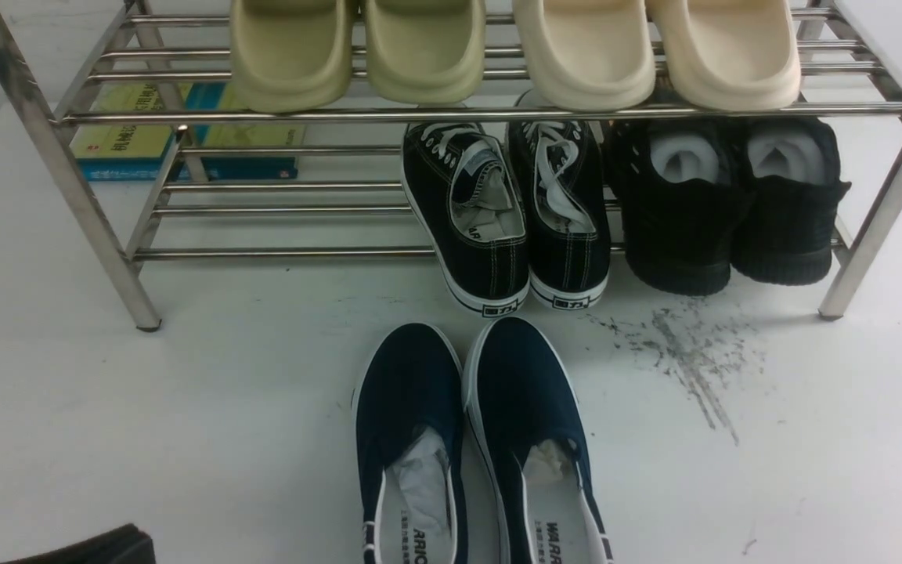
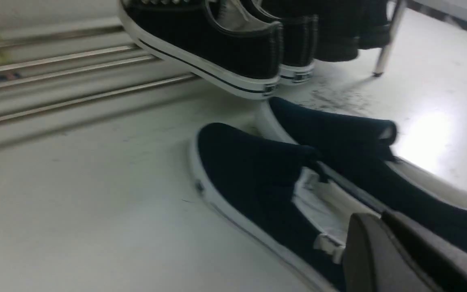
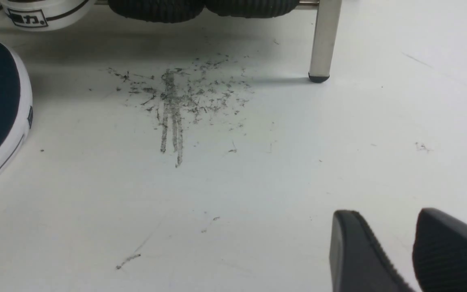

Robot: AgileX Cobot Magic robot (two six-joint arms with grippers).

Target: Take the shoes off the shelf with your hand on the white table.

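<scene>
Navy slip-on shoes (image 1: 474,446): one pair, on the white counter (image 1: 185,407) in front of the shelf (image 1: 99,235), side by side and touching, toes toward the rack. White lining, crumpled paper stuffed inside.

Shelf: steel bars, two tiers. Upper tier holds olive slippers (image 1: 357,51) and cream slippers (image 1: 654,51). Lower tier holds black lace-up sneakers (image 1: 506,219) and black fuzzy shoes (image 1: 729,204), heels overhanging the front bar; books (image 1: 146,133) lie behind its left end.

Scuff marks (image 1: 686,352): dark grey streaks on the counter, right of the navy pair.

Left gripper (image 2: 383,243): high above the counter, left of the navy shoes; jaws nearly together, holding nothing visible.

Right gripper (image 3: 391,243): low over bare counter, jaws slightly apart, empty.
</scene>
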